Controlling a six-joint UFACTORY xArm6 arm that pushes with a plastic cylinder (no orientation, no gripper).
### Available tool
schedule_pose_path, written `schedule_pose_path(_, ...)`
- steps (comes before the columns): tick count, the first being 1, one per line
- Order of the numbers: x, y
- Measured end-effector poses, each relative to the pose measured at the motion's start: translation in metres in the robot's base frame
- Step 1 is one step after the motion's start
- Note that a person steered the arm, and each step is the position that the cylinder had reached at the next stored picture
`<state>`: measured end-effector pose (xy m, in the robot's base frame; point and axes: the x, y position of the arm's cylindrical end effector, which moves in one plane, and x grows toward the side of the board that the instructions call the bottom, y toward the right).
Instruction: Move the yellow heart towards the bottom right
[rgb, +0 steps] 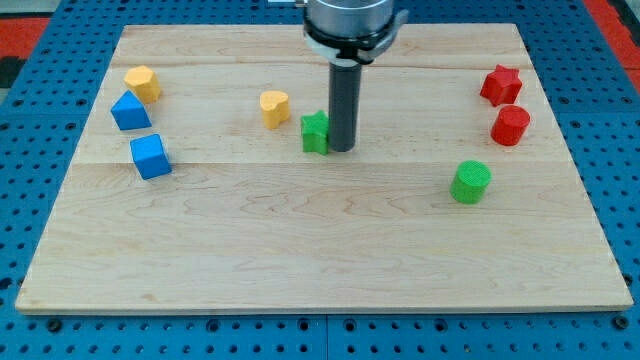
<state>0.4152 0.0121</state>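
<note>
Eight blocks out here: two yellow, two blue, one red star and one red cylinder aside, let's count properly — two yellow, two blue, two red, two green, so eight. No claw on this rod, nothing grasped; my tip touches the green star at its three o'clock. The yellow heart sits just beyond at ten o'clock. Pale wooden surface, blue pegboard around.

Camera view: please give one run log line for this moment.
tip: against green star, its right | yellow heart: upper-left of star, untouched
</note>
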Motion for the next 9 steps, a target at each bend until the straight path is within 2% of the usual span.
schedule_pose_path(5, 0.004, -0.141)
schedule_pose_path(6, 0.004, -0.152)
schedule_pose_path(7, -0.018, -0.158)
schedule_pose_path(8, -0.067, -0.144)
schedule_pose_path(9, -0.079, -0.093)
